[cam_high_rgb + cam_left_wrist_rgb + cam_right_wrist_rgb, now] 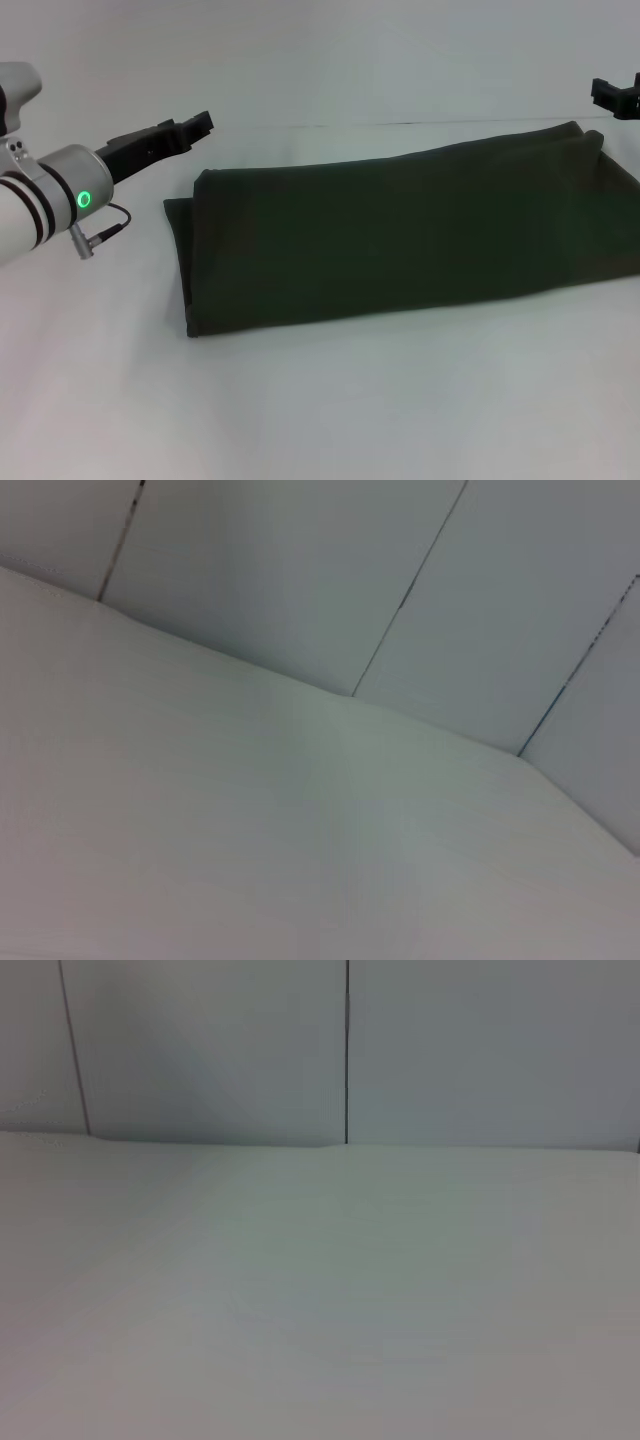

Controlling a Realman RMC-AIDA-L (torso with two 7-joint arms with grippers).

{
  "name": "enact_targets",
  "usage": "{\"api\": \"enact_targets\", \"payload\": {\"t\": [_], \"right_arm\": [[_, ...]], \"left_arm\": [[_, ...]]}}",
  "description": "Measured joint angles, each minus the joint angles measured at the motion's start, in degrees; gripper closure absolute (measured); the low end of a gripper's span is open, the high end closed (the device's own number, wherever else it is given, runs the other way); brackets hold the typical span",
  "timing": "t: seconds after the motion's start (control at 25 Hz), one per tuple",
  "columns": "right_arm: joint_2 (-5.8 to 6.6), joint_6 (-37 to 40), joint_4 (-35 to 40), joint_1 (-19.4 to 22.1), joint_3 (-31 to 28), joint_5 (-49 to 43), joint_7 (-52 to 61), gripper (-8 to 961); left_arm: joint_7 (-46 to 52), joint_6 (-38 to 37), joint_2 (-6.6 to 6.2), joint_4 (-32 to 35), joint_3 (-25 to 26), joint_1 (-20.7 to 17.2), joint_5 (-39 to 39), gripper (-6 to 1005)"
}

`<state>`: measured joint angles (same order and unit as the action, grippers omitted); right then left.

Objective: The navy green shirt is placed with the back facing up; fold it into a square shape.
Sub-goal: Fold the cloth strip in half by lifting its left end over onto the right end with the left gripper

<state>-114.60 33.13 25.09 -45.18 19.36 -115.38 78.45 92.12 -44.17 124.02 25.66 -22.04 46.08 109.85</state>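
A: What can't you make out from your seat?

B: Both wrist views give you only white table (320, 1300) and panelled wall (480, 1050); the right gripper (616, 95) is cut by the frame edge, its fingers impossible to judge; the left gripper (200, 124) hangs beyond the shirt's left end, its opening unclear too.

A: And the shirt?

B: The navy green shirt (400, 235) lies mid-table, folded into a long dark olive band, layered edges at its left end, its right end running out of view.
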Motion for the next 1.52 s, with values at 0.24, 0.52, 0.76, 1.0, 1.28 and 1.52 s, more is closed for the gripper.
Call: {"api": "enact_targets", "payload": {"t": [0.24,0.52,0.76,1.0,1.28,1.52], "right_arm": [[0.56,5.0,0.2,1.7,0.7,-0.2,4.7,304],[-0.25,20.9,7.6,8.1,3.8,-0.3,14.1,257],[-3.79,32.9,15.7,15.4,3.6,0.9,18.7,259],[-3.49,41.0,17.6,20.8,3.5,3.3,23.5,261],[-0.47,44.3,19.0,23.7,4.1,2.3,31.5,263],[1.52,45.8,19.3,23.9,4.1,-0.9,37.4,262]], "left_arm": [[-0.1,-8.9,-0.09,1.0,0.0,-1.6,-0.1,428],[-1.5,-31.7,-0.21,4.9,0.0,-5.9,-0.1,136],[-1.6,-44.1,-0.16,6.7,-0.7,-9.9,-0.1,123],[-2.4,-47.6,-0.14,8.2,-1.8,-13.6,-0.1,124],[-3.8,-45.7,-0.27,8.9,-3.3,-14.9,1.5,124],[-2.4,-37.4,-0.27,8.9,-10.4,-15.1,1.6,127]]}}
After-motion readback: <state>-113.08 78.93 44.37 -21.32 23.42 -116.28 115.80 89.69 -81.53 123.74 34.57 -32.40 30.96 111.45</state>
